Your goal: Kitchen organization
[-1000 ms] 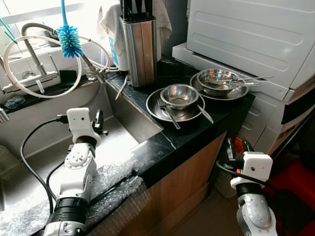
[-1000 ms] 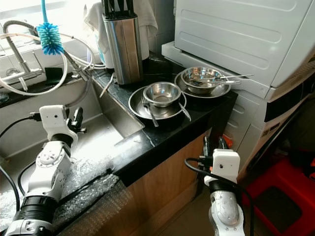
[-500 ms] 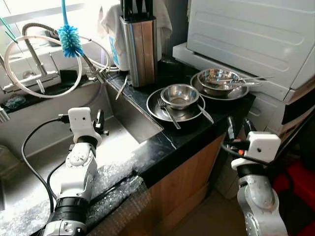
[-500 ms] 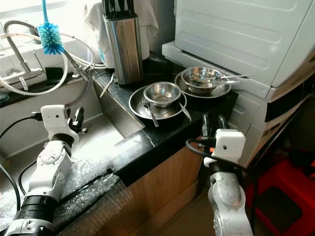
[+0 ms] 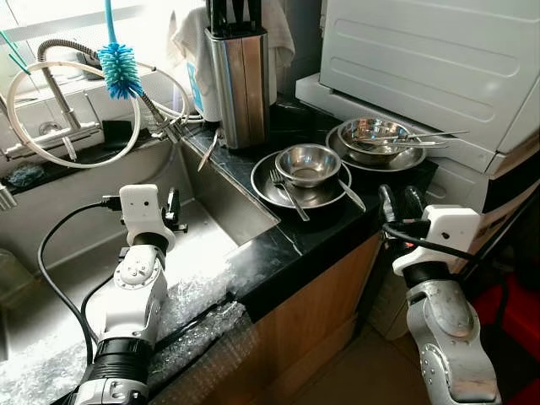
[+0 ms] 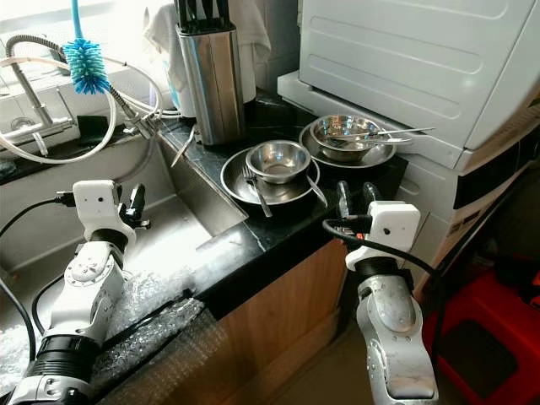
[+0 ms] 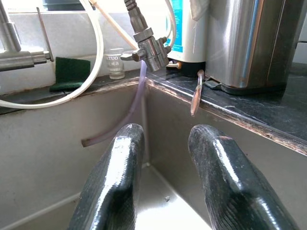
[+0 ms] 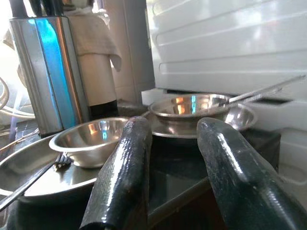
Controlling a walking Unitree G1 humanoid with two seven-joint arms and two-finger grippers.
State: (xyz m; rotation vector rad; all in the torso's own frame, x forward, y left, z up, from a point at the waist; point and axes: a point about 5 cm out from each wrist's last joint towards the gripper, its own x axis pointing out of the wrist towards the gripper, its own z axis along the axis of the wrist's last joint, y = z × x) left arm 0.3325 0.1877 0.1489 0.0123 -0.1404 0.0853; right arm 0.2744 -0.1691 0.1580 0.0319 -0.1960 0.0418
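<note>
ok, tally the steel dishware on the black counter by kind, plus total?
Round stainless steel plates: 2, near and far.
Round stainless steel bowls: 2, near and far.
Steel fork: 1.
The other utensils are too unclear to identify.
Total identified: 5.

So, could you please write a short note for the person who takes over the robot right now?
Left gripper: open, empty, over the sink.
Right gripper: open, empty, at the front edge of the black counter, facing the dishes.
Dishes: near steel plate holds a small steel bowl, a fork and a spoon. Far plate holds another bowl with utensils. Knife block stands behind them.
Done: nothing picked up yet.
Left: grasp and put away the dishes.
</note>
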